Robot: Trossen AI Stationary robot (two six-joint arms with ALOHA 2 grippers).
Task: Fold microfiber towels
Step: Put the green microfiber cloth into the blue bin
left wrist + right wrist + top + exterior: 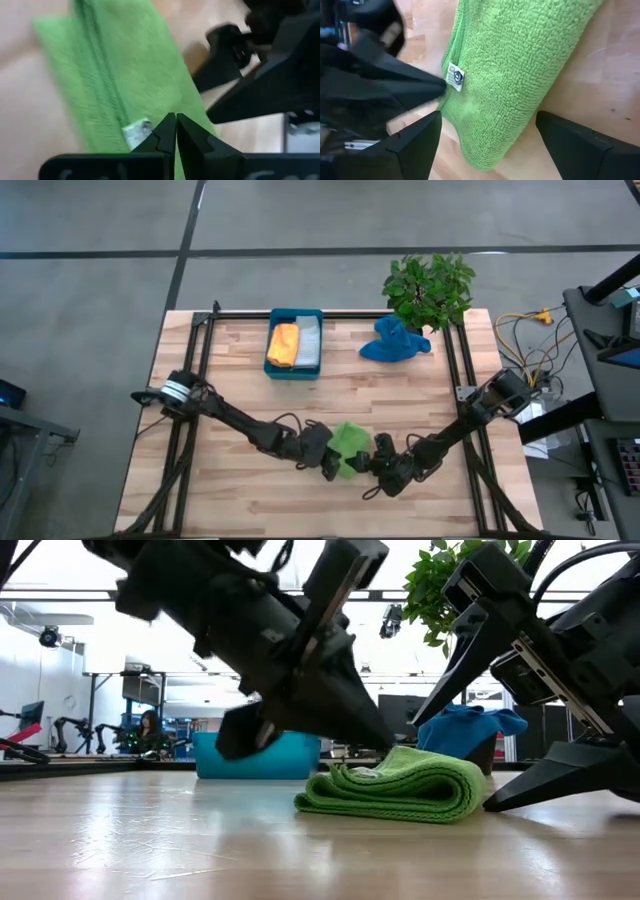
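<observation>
The folded lime towel (pixel 350 442) lies mid-bench. My left pincer (pixel 176 131) is closed at its tagged edge; my right pincer (pixel 487 137) straddles it, apart. It looks soft and limp, so I would grip the hem.

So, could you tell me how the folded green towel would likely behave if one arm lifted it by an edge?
The green towel would probably sag and unfold: it lies in soft, rounded layers with nothing pinning them. It looks light, a thin looped cloth. It likely won't slip easily, since its nubby pile should catch on the wooden table.
</observation>
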